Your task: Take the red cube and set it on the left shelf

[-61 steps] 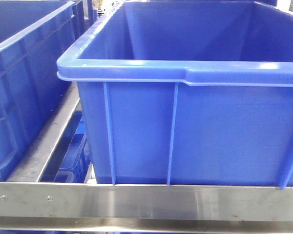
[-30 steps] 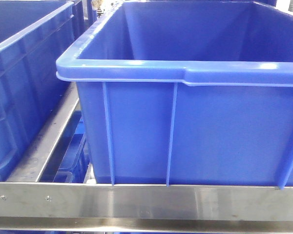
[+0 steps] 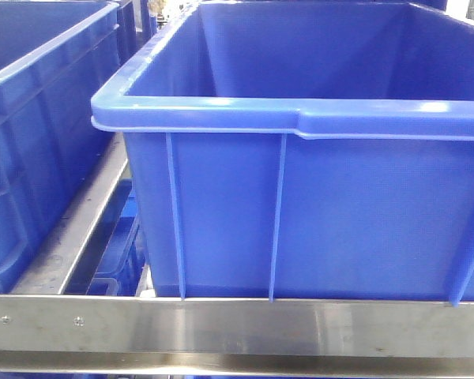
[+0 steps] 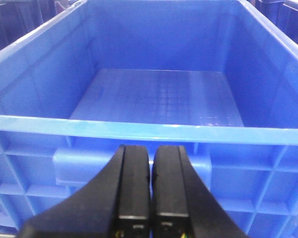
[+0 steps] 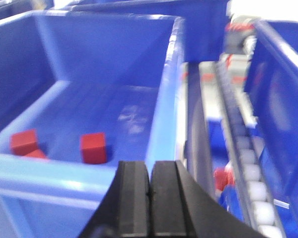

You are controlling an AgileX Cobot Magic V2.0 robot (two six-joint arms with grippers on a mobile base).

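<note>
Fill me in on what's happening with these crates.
Nothing is being handled yet. The right gripper is shut and empty, hovering at the near rim of a blue crate that holds red cubes on its floor. The left gripper is also shut and empty, facing another blue crate with a bare floor. The front view shows crates sitting on the steel shelf rail. No cube has been picked up.

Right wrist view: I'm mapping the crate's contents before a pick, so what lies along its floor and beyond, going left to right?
Red cube by the left wall → second red cube → crate's right wall → roller track
</note>
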